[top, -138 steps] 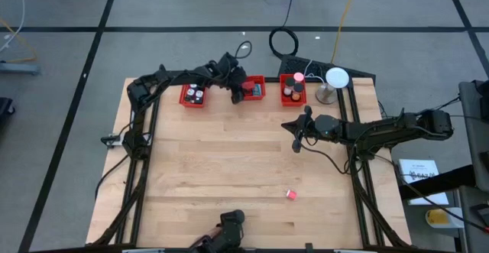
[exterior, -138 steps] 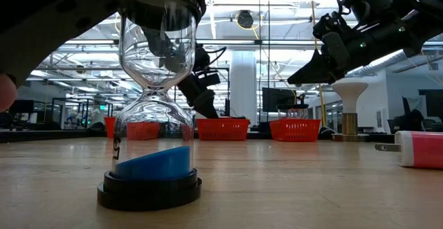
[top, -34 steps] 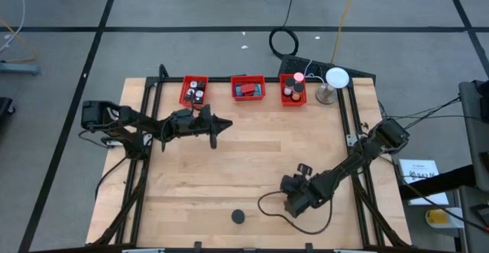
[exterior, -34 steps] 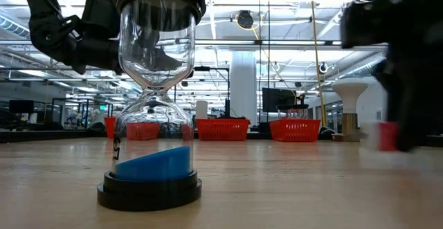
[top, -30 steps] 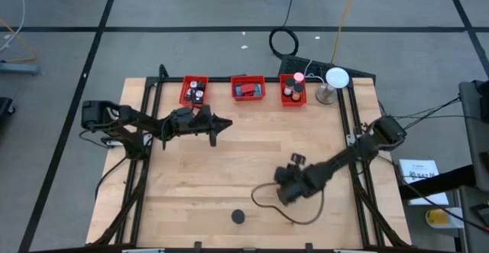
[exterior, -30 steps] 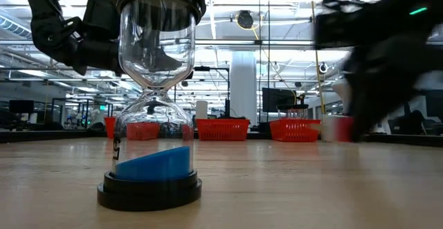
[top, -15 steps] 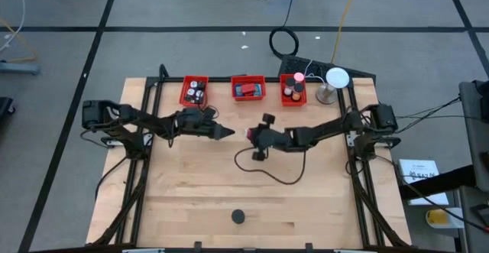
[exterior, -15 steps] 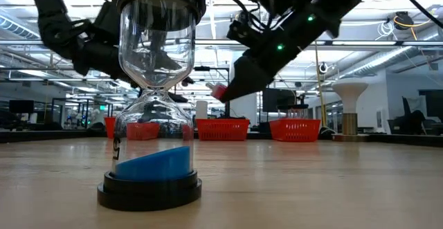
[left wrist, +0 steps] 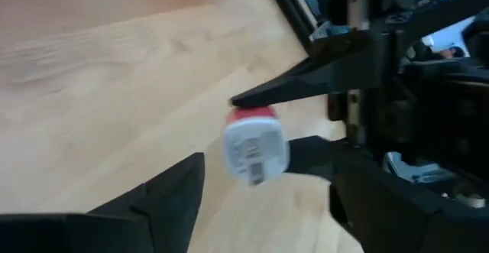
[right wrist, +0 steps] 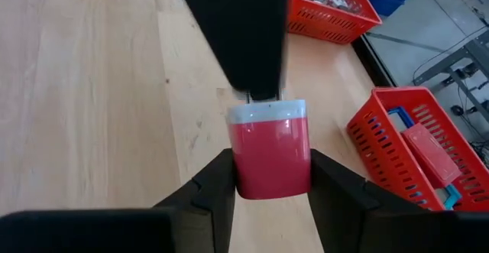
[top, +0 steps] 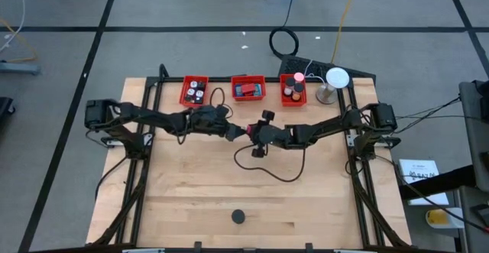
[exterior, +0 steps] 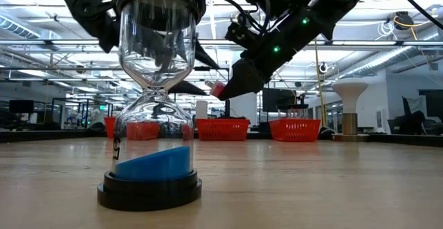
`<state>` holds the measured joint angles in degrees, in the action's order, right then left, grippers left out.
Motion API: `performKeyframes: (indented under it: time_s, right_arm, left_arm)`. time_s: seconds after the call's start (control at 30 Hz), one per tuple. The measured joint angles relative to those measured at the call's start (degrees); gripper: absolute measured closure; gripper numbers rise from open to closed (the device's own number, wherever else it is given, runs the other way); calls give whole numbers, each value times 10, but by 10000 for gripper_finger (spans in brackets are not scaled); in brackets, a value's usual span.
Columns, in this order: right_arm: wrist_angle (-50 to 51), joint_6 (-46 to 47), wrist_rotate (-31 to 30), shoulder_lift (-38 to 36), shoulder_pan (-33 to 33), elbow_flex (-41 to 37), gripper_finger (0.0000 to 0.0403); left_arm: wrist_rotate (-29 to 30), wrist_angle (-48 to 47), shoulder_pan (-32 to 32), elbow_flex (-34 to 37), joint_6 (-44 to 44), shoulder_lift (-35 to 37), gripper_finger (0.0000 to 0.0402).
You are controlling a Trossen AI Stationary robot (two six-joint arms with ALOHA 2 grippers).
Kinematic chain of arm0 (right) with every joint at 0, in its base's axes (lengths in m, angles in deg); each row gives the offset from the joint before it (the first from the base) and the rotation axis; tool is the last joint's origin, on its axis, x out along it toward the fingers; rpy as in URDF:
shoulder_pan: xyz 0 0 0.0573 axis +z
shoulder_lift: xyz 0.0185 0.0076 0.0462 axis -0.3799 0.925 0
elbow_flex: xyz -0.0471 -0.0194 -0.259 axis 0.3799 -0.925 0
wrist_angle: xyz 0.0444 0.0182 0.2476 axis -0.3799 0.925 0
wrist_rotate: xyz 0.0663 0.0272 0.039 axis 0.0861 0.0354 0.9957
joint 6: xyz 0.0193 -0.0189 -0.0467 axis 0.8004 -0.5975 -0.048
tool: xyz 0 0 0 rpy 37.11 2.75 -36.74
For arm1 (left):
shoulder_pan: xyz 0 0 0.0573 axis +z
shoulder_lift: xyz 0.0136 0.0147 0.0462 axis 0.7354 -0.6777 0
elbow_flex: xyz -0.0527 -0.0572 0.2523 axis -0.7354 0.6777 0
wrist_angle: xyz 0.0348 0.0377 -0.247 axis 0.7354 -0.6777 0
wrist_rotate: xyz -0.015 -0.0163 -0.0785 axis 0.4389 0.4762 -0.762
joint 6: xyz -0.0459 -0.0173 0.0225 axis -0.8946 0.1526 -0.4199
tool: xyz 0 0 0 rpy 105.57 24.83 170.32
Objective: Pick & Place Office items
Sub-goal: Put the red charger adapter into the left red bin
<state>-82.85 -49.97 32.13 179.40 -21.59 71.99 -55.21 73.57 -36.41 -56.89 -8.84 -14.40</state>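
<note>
My right gripper (top: 250, 133) is above the table's middle. It is shut on a small red block with a white end (right wrist: 270, 155), which also shows in the left wrist view (left wrist: 254, 147) and the low view (exterior: 217, 89). My left gripper (top: 238, 132) is open and faces it from the table's left. In the left wrist view its fingers (left wrist: 172, 196) stand apart, with the white end just ahead of them. In the right wrist view one dark left finger (right wrist: 241, 35) reaches up to the white end. I cannot tell whether it touches. My right gripper pinches the block's red body (right wrist: 270, 169) between its two fingers (right wrist: 216, 186), one on each side. The fingers come from the table's right. The white end (right wrist: 267, 111) sticks out past the fingertips toward my left gripper. The block is lifted clear of the table.
Three red bins (top: 194, 92) (top: 248, 88) (top: 293, 90) holding small items stand along the far edge, with a white round lamp (top: 336, 78) to their right. An hourglass with blue sand (exterior: 152, 97) stands near the front edge (top: 238, 216). A black cable (top: 267, 169) loops below my right arm.
My right gripper has carried the red block from the table's near right up to the table's middle, lifted clear. My left gripper has moved toward the table's near edge, up to the block's white end.
</note>
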Motion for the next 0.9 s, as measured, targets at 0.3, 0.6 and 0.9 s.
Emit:
performKeyframes:
  time_s: [0.3, 0.6, 0.9]
  right_arm:
    - [-12, -7, -2, 0, 2, -2, 279]
    - [-13, -10, -7, 0, 2, -2, 278]
    - [-27, -12, 3, 0, 8, 0, 278]
  left_arm:
    - [-24, 15, -9, -41, -27, -77, 160]
    - [-24, 32, -3, -41, -25, -82, 241]
    - [-35, -41, 7, -42, 47, -47, 241]
